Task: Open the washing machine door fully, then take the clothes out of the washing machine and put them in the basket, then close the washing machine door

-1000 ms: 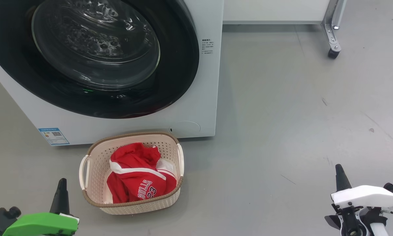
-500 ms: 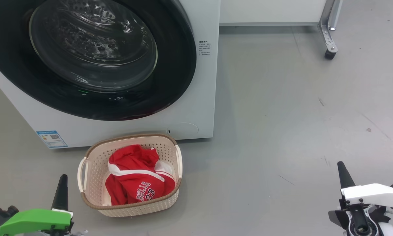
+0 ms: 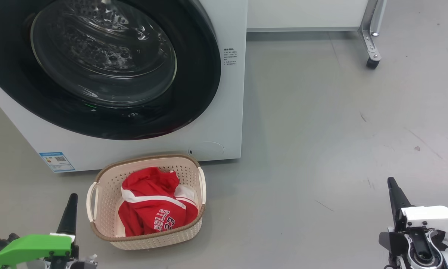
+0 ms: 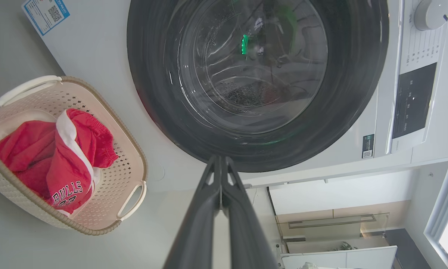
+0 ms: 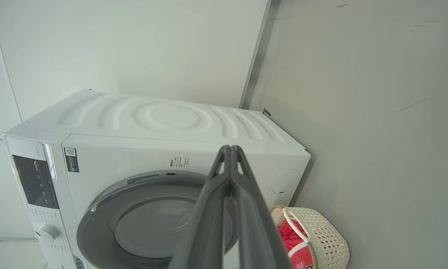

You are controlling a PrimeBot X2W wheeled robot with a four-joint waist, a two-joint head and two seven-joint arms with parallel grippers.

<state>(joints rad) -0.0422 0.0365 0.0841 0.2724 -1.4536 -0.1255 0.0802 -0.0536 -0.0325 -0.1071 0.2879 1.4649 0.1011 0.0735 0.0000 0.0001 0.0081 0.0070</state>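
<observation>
The washing machine [image 3: 224, 112] stands at the upper left, and its round black-framed door [image 3: 104, 67] lies flat against the front, closed. Through the glass bowl the steel drum shows. On the floor before it sits the cream basket [image 3: 97, 209] holding the red jersey clothes [image 3: 153, 209] with "BULLS 23" lettering. My left gripper [image 3: 69, 209] is shut at the lower left, just left of the basket and apart from it. At the lower right, far from the basket, my right gripper [image 3: 394, 192] is shut and holds nothing. The left wrist view shows the door [image 4: 257, 74], basket [image 4: 134, 157] and clothes [image 4: 59, 157].
Grey floor stretches wide to the right of the machine. A metal leg with a castor wheel [image 3: 371, 61] stands at the upper right under a white cabinet [image 3: 306, 15]. The machine's control panel and knob [image 4: 431, 13] appear in the left wrist view.
The whole head view has shifted slightly, so the camera moved. Both grippers stay shut low in the picture; basket, clothes and door are unchanged.
</observation>
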